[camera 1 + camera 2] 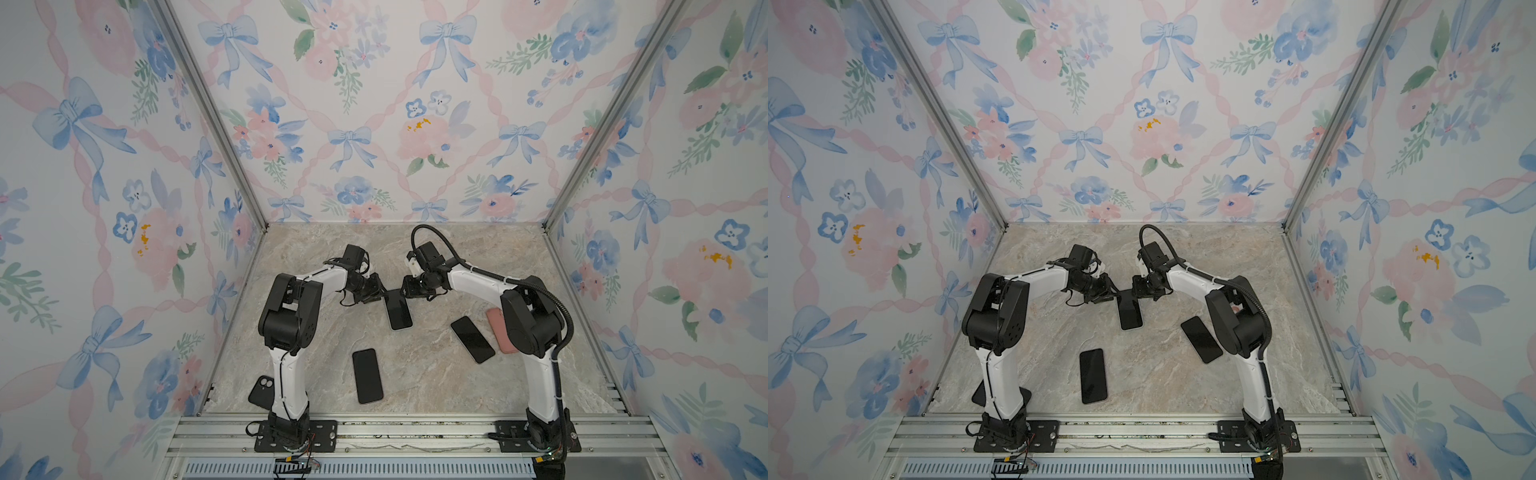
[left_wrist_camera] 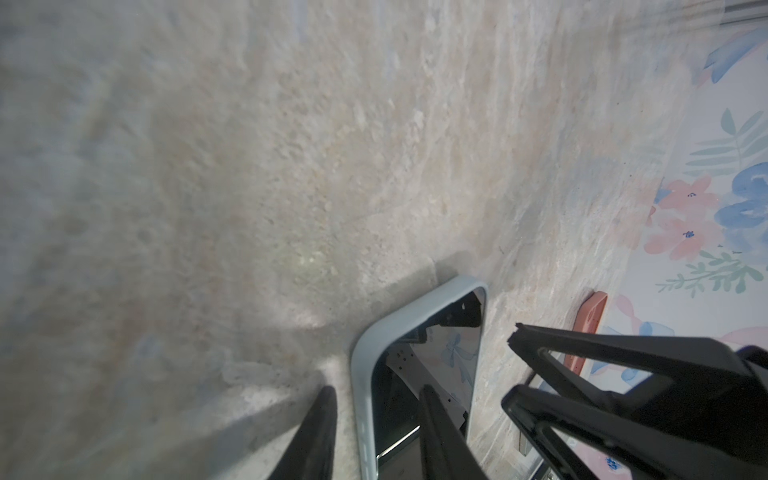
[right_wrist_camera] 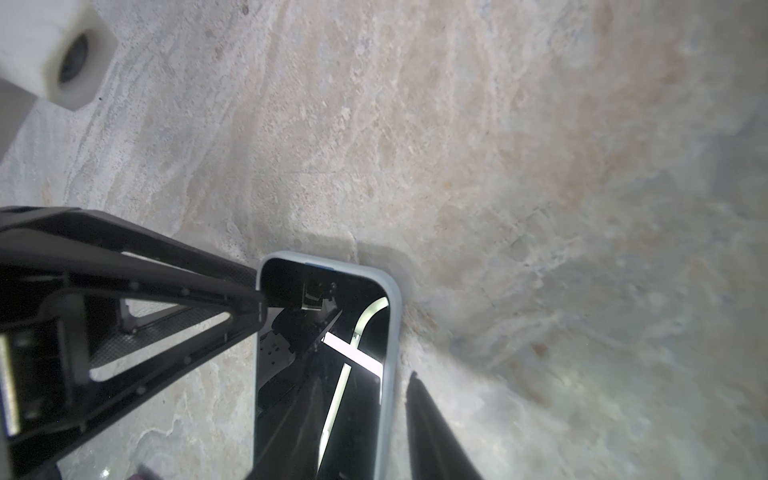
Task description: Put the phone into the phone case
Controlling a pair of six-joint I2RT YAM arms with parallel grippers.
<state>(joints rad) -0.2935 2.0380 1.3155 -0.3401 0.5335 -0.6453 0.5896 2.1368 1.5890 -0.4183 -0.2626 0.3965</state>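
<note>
1. A black phone case (image 1: 261,392) lies at the near left, partly hidden behind the left arm's base.
2. A bare phone (image 1: 367,376) lies flat, near the front.
3. The left gripper (image 1: 380,294) straddles the left edge of the pale blue case (image 2: 365,365), jaws narrow, one finger (image 2: 436,432) over the screen; contact is unclear.
4. The cased phone (image 1: 399,310) lies in the middle.
5. The right gripper (image 1: 404,290) straddles its right edge, maybe not clamped.
6. Another phone (image 1: 473,339) and a pink case (image 1: 500,330) lie right.

2 white arms (image 1: 286,374) (black joints, cables).
</note>
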